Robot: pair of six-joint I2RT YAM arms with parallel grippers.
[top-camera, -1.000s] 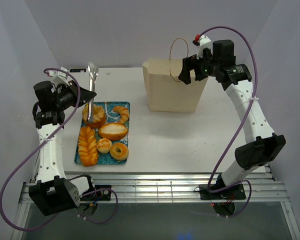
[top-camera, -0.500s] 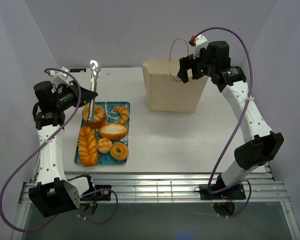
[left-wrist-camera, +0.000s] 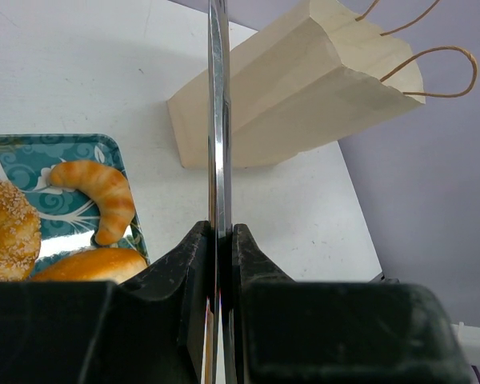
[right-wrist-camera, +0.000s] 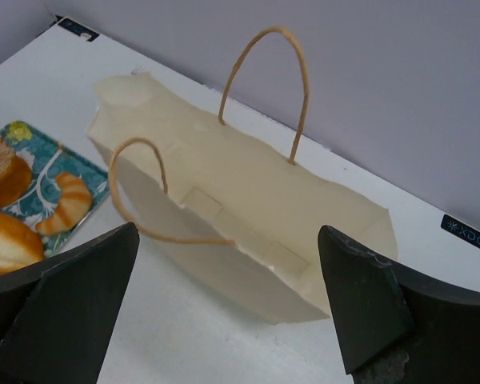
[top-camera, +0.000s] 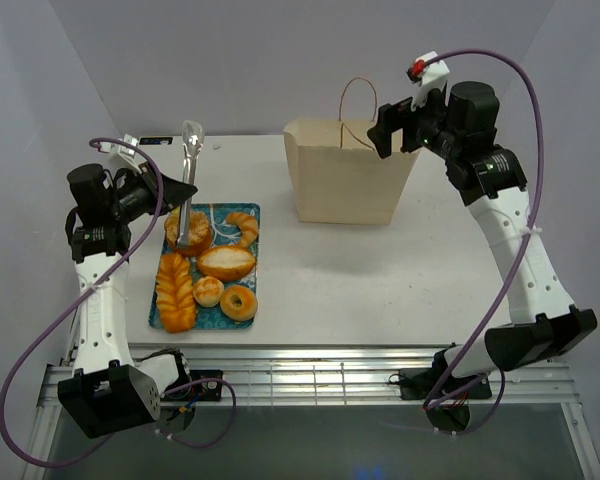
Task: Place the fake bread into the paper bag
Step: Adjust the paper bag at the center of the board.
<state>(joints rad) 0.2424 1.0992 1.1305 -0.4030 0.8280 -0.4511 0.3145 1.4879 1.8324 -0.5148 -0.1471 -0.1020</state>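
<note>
The fake bread lies on a teal tray (top-camera: 216, 212): braided loaf (top-camera: 176, 291), croissant (top-camera: 245, 226), oval roll (top-camera: 227, 262), small bun (top-camera: 209, 291), ring bagel (top-camera: 239, 302), round pastry (top-camera: 192, 234). My left gripper (top-camera: 170, 186) is shut on metal tongs (top-camera: 187, 170), whose narrow end hangs over the round pastry. In the left wrist view the gripper (left-wrist-camera: 218, 240) clamps the tongs (left-wrist-camera: 218, 120) edge-on. The paper bag (top-camera: 345, 185) stands upright and open at the back. My right gripper (top-camera: 393, 128) is open and empty above the bag's right top edge; its wrist view looks into the bag (right-wrist-camera: 248, 208).
The bag's far cord handle (top-camera: 358, 100) stands up; the near handle (right-wrist-camera: 144, 192) rises above the bag's front wall. The croissant (right-wrist-camera: 64, 202) and tray (right-wrist-camera: 32, 148) show at the left of the right wrist view. Grey walls close in on three sides.
My right gripper has risen and moved right, away from the bag's upper edge. My left gripper and the tongs have stayed over the round pastry.
</note>
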